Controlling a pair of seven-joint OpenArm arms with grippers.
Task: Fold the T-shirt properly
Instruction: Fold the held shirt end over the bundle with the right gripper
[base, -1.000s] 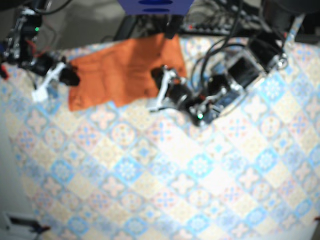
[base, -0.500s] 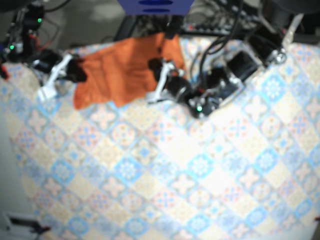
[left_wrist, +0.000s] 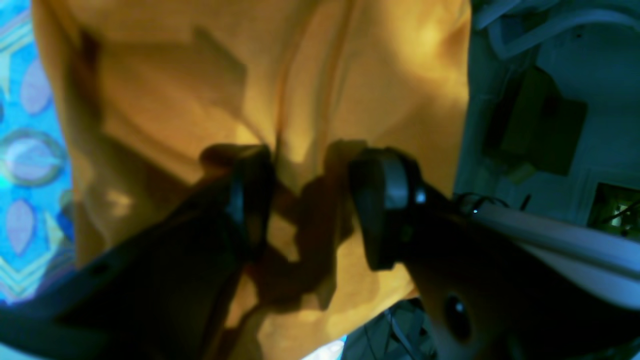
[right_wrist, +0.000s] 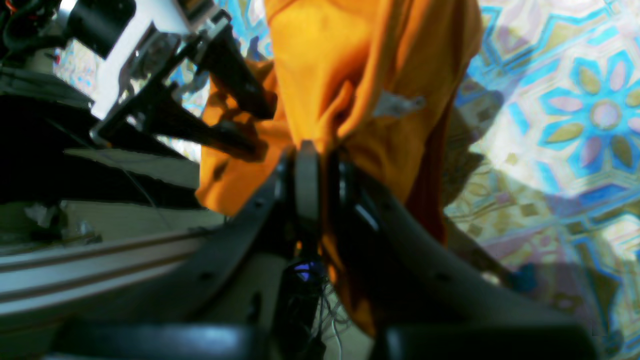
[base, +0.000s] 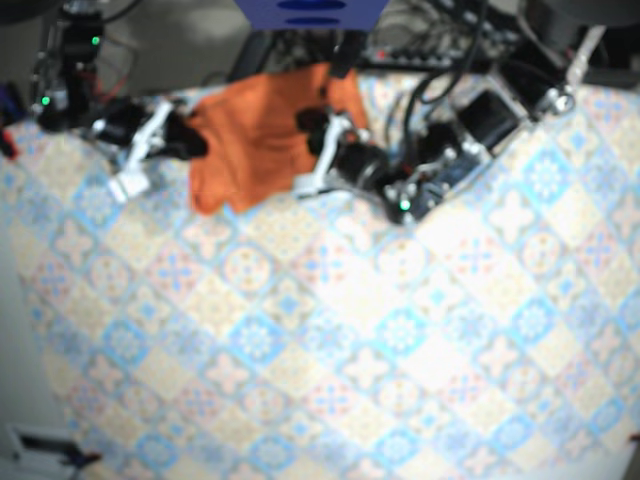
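— Two grips on the cloth, or only one?

— One that you can count on. Your right gripper (right_wrist: 311, 165) has its jaws pressed together on a bunched fold of the orange T-shirt (base: 255, 140), at the shirt's 9 o'clock edge. Your left gripper (left_wrist: 312, 200) sits at the 3 o'clock edge with its jaws a little apart. They straddle a ridge of fabric rather than pinching it.

— Where does the shirt lie on the table?

— Up at 12 o'clock on the patterned tablecloth (base: 380, 340), close to the far edge. It is narrow and rumpled, not spread flat.

— Why hold it that way?

— My reading is that the pinched side lets you carry that edge across toward 3 o'clock for a lengthwise fold. The other side is lined up to anchor the cloth. Close your left jaws before you pull, or the shirt will likely slide and bunch instead of creasing cleanly.
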